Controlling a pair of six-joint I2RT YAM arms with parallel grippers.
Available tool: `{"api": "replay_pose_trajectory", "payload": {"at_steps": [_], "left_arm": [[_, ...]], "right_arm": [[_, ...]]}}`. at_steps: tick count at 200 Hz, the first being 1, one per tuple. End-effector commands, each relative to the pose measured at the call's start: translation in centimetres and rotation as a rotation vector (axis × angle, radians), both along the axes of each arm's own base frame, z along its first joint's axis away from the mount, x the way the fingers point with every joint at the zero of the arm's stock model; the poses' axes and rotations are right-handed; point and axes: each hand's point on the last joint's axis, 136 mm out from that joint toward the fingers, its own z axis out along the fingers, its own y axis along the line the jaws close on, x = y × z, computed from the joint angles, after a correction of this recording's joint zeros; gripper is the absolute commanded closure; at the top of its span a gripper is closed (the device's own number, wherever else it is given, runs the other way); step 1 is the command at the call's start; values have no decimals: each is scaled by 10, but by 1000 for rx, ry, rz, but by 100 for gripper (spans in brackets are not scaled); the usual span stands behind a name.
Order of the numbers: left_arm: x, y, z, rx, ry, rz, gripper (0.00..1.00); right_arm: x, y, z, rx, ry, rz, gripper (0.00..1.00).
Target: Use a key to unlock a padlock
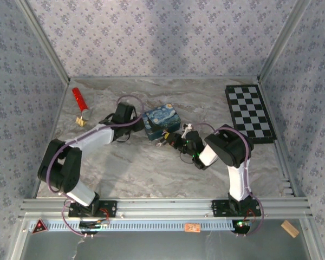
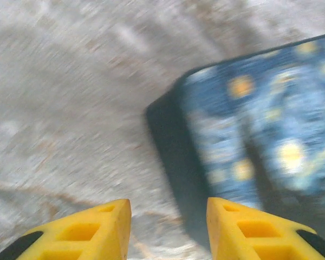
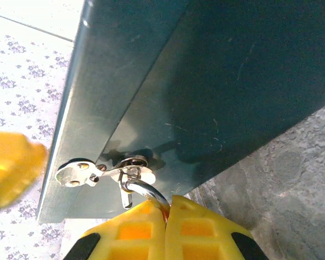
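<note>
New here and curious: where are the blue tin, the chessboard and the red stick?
blue tin (image 1: pixel 161 122): top view, lid centre.
chessboard (image 1: pixel 250 112): top view, board centre.
red stick (image 1: pixel 79 99): top view, mid-length.

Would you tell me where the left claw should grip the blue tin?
Likely the tin, across its shorter width, from its left end: those walls are flat, the open left claw faces that end, and the right claw works its hasp side.

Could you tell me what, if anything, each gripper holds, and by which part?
The right gripper is shut on what looks like the padlock, by its shackle, hooked through the hasp on the blue tin. The left gripper is open, empty.
</note>
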Motion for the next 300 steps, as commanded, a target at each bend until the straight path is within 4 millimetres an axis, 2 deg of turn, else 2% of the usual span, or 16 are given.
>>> {"api": "replay_pose_trajectory", "payload": {"at_steps": [1, 23, 35, 52, 83, 138, 179, 205, 236, 266, 300], "left_arm": [[3, -27, 19, 92, -41, -148, 58], [5, -62, 30, 136, -60, -248, 58], [9, -77, 25, 151, -48, -283, 57], [15, -86, 8, 163, 5, -292, 58], [20, -82, -17, 178, 57, -250, 58], [14, -68, -38, 157, 96, -198, 59], [15, -63, -42, 141, 97, -171, 59], [17, -61, -42, 133, 93, -156, 60], [18, -59, -44, 111, 83, -136, 61], [14, -57, -44, 78, 67, -108, 61], [21, -51, -47, 82, 73, -102, 61]], "right_arm": [[1, -6, -1, -16, 2, -19, 100], [-1, -9, 0, -28, -1, -26, 100], [-1, -11, 0, -29, -1, -32, 100], [0, -10, 5, -10, -8, -34, 100], [4, -12, 14, 33, -14, -47, 100], [10, -25, 21, 46, -13, -97, 100], [12, -26, 20, 67, 7, -115, 100], [12, -34, 20, 89, 18, -151, 100], [13, -41, 34, 137, -27, -180, 100], [16, -35, 43, 194, -13, -174, 100], [12, -44, 44, 112, -10, -182, 100]]}}
